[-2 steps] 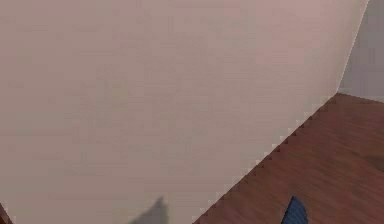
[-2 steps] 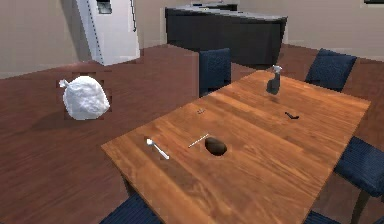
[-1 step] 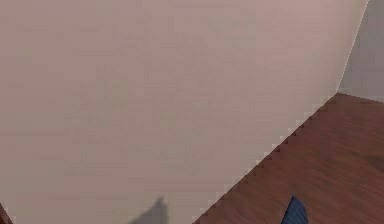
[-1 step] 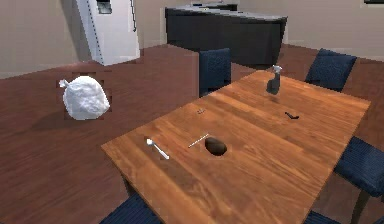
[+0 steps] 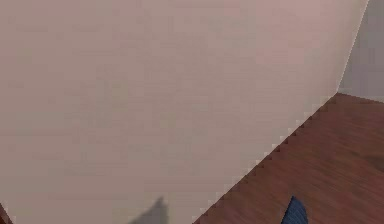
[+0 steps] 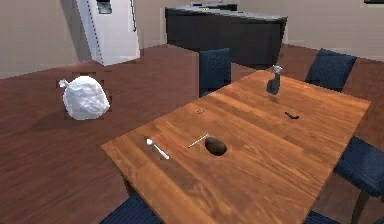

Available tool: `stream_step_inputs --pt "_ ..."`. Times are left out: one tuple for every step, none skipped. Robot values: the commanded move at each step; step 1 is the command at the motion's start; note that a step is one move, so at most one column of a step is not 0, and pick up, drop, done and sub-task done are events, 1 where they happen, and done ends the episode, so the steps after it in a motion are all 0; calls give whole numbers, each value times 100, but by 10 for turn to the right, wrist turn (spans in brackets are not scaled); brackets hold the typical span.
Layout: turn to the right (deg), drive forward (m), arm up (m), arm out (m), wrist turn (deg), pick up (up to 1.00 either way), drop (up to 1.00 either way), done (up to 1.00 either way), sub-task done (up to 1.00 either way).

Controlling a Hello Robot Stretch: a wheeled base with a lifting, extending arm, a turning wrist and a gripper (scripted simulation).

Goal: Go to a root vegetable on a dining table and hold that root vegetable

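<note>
Fwd view: corner of a blue chair back (image 5: 295, 212) at the bottom edge, on red-brown plank floor (image 5: 330, 160). Past it a plain beige wall (image 5: 150, 90) runs diagonally across; a grey wall (image 5: 366, 50) meets it at far rt.

Arm side view, near to far:
- Blue padded chair seat (image 6: 130, 212) at the bottom edge, tucked at the near corner of the table. Another blue chair (image 6: 365, 165) at the table's rt side.
- Brown rectangular wooden dining table (image 6: 300, 160), set at an angle, one corner pointing to the view's left.
- On the near half: white spoon-shaped utensil (image 6: 157, 148) lying flat nr the left corner. Just rt of it a thin pale utensil (image 6: 197, 141), also flat. Just beside that, approx mid-table, a dark brown oval lump (image 6: 216, 147). It lies on the wood and fits the root vegetable by shape and colour, though it's too small to be sure.
- Further out: small dark curved item (image 6: 291, 115), type unclear. Nr the far edge a grey bottle-shaped shaker (image 6: 273, 82), upright.
- Two more dark blue chairs behind the far edge, one twd the middle (image 6: 214, 68), one far rt (image 6: 331, 68).
- White crumpled bag (image 6: 85, 98) on the floor, well apart from the table, view's left.
- At the back: dark cabinet block w/ pale top (image 6: 225, 30), and a white fridge (image 6: 105, 28) at its left.

Tool: state can't be told.
</note>
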Motion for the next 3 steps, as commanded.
stream_step_inputs --pt "0 0 0 50 0 0 0 0 0" --pt "0 0 0 0 450 0 0 0 0" --pt "0 0 0 0 450 0 0 0 0"
